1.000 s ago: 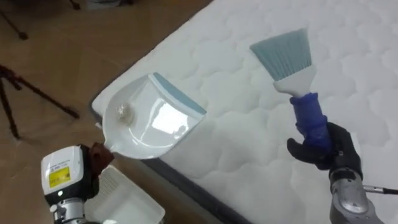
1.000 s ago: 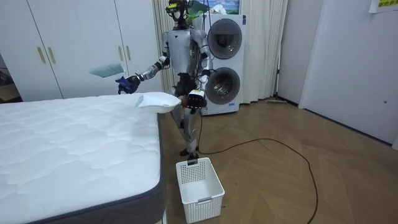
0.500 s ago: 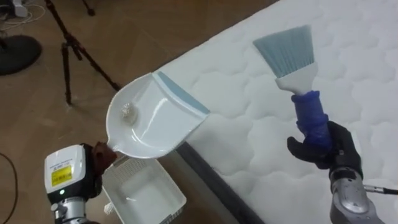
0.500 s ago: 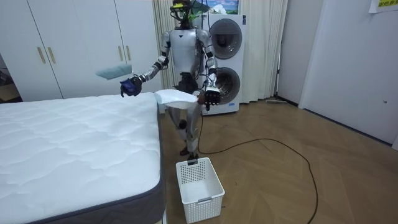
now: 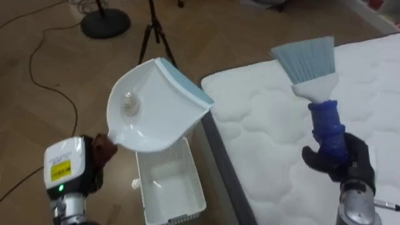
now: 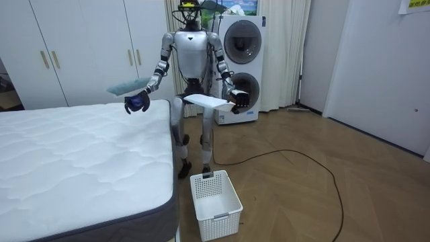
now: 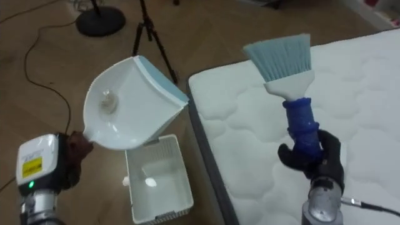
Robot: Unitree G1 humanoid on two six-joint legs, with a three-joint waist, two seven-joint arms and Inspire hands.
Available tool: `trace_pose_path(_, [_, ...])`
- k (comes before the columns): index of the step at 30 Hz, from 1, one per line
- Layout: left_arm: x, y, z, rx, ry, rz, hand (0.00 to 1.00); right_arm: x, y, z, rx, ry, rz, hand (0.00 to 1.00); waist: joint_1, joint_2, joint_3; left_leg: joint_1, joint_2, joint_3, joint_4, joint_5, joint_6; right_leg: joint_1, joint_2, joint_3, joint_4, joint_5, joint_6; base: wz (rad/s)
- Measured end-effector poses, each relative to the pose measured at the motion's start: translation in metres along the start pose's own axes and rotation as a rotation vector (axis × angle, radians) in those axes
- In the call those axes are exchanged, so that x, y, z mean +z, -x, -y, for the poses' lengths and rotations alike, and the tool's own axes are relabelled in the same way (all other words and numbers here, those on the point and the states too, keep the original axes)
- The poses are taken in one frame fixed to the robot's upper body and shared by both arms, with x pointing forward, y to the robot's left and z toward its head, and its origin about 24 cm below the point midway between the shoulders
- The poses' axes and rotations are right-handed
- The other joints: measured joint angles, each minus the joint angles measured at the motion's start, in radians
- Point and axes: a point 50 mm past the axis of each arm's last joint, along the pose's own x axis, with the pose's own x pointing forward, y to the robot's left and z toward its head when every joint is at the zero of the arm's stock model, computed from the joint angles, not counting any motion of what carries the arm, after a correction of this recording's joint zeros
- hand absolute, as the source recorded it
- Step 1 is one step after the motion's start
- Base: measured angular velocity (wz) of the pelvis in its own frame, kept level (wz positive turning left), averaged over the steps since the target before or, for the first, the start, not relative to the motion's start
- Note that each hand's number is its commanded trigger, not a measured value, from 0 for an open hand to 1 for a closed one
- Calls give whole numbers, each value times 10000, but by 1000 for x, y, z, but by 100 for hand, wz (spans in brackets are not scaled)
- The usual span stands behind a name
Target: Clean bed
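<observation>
Fingers (image 5: 314, 157) of the right hand (image 5: 350, 164) are wrapped round the blue handle of a brush (image 5: 315, 78), which is held roughly level with its pale blue bristles pointing forward, above the bed (image 5: 281, 144) near its corner. The left hand (image 5: 95, 172) is closed on the brownish handle end of a white dustpan (image 5: 162, 115) with a blue lip. The pan is raised over the floor (image 5: 50, 81) just off the corner of the bed, tilted so that its mouth faces the bed. A small crumpled scrap (image 5: 129, 100) sits deep in the pan, near the handle.

Under the pan a white slatted basket (image 5: 175, 212) stands on the floor, close beside the edge of the bed; the pan covers its far end in the eye views. A small pale speck lies on the floor just left of the basket, too small to tell what it is.

Beyond the pan a dark tripod (image 5: 156, 34) and a round black stand base (image 5: 105, 24) are on the wooden floor.

The bed is a bare white quilted mattress with a dark lower edge. In the room view the robot stands upright at the bed's corner, with white wardrobes (image 6: 80, 47) behind at the room view's left, two stacked washing machines (image 6: 242, 67) right behind it and a pale curtain (image 6: 285, 54) beside them.
</observation>
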Motion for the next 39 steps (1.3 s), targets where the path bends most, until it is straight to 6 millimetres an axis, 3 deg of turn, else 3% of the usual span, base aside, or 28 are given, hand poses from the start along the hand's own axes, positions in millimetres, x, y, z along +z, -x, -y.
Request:
trace_pose_path(2, [0,0,0,-11,-52,47,100,0,0,0,-28,7,2,0,210,9,-9,64,13,-65,-82,15,9,149,86,35,-168,-6,-42,20])
trace_pose_path(8, [2,-1,-1,-74,-33,36,100,-1,0,0,-63,-33,-44,0,244,-20,-14,74,-66,-309,-184,3,31,458,113,-235,-541,-50,-74,28])
trace_pose_path(16, [2,0,0,-204,-80,9,100,-6,1,2,-581,239,-96,0,116,-48,-16,-257,-330,-887,135,-59,87,809,85,-1032,-834,-58,-3,37])
trace_pose_path(22, [1,0,1,-337,-102,25,100,-6,1,3,-785,278,3,0,214,169,-23,-422,-510,-1326,384,-65,67,866,90,-1240,-853,-46,53,24])
trace_pose_path(26, [-1,-5,-3,-304,-439,279,100,-9,0,4,-822,277,11,0,230,374,0,-607,-528,-1268,716,-170,84,806,65,-1308,-636,-133,90,11])
trace_pose_path(29, [-4,-18,-12,-28,-792,648,100,-11,-2,6,-912,230,-125,0,199,451,28,-945,-526,-787,1203,-361,248,301,-288,-1475,557,-615,133,10])
trace_pose_path(30, [-5,-25,-14,-7,-911,751,100,-14,-2,7,-939,216,-262,0,211,463,34,-1055,-521,-571,1462,-496,324,42,-468,-1422,1256,-848,175,6])
trace_pose_path(32, [-10,-31,-19,83,-1197,829,100,-16,-3,8,-955,270,-351,0,192,584,92,-1115,-572,-604,1813,-708,339,-557,-603,-1089,2457,-913,187,-3])
trace_pose_path(33, [-14,-36,-25,229,-1429,945,100,-18,-3,8,-939,333,-339,0,74,659,161,-1158,-624,-766,1928,-782,441,-1132,-579,-589,3157,-947,118,8])
trace_pose_path(34, [-15,-42,-31,368,-1641,1089,100,-19,-4,8,-910,527,-346,0,-31,787,221,-1226,-780,-1275,1930,-696,454,-1768,-388,34,3537,-1071,45,10])
trace_pose_path(37, [-18,-57,-44,688,-2287,1482,100,-17,-10,5,-715,850,-287,0,-471,938,300,-1432,-974,-1979,1850,-390,302,-3159,-98,766,3096,-961,49,40])
trace_pose_path(38, [-17,-61,-46,710,-2397,1605,100,-17,-11,5,-732,862,-294,0,-545,929,301,-1442,-1046,-2073,1850,-363,302,-3344,-78,923,2863,-818,62,61])
trace_pose_path(39, [-13,-65,-47,708,-2517,1787,100,-14,-15,4,-766,867,-256,0,-630,915,301,-1447,-1120,-2079,1869,-381,292,-3517,-58,1089,2375,-418,88,39])
